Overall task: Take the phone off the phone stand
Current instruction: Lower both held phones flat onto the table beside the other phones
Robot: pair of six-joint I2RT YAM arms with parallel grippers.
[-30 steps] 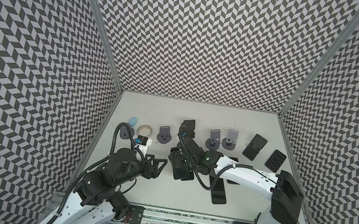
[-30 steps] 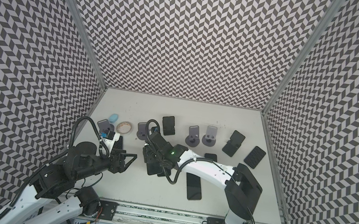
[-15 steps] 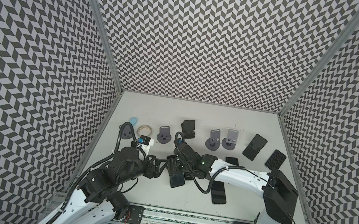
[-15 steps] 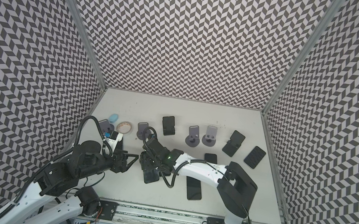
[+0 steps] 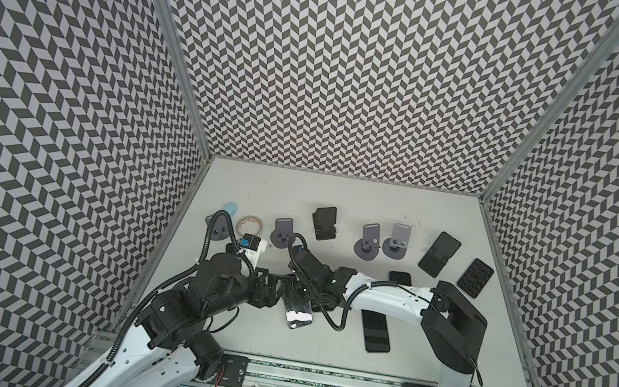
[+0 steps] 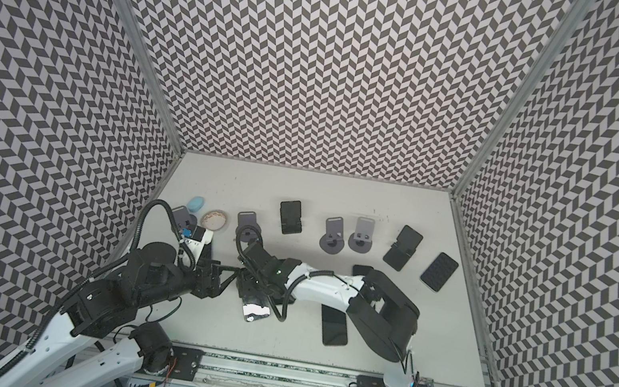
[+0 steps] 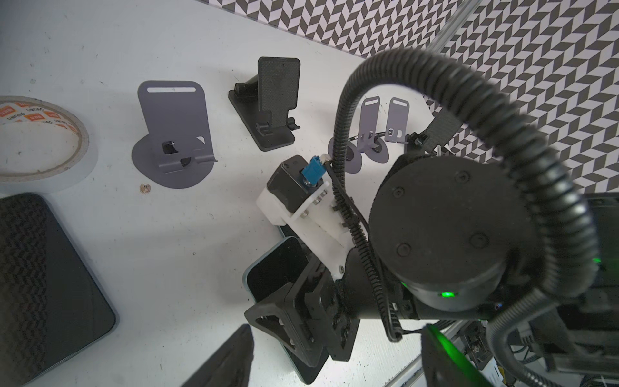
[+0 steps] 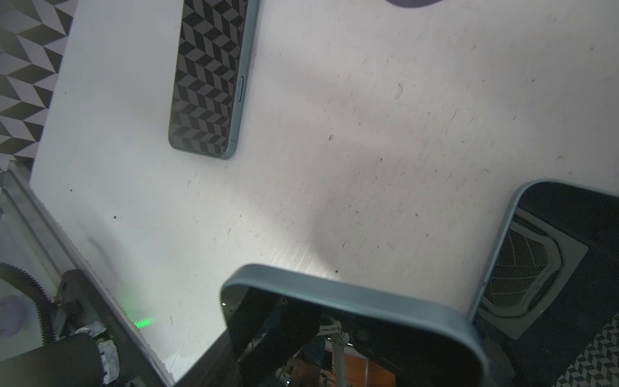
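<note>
Phone with glossy mirror-like glass face, smooth matt blue-grey rim; white table matt, scuffed, scratched; grey stand smooth, matt, metal-looking; black stand textured plastic; tape roll papery; cable conduit ribbed black plastic

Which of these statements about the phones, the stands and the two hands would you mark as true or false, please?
1. The right hand is shut on a phone. True.
2. The middle black stand in the back row holds a phone. False: it is empty.
3. A tape roll lies flat on the table. True.
4. The left hand grips the tape roll. False: it is open beside the held phone and holds nothing.
5. No phone lies flat on the table. False: a dark phone does.
</note>
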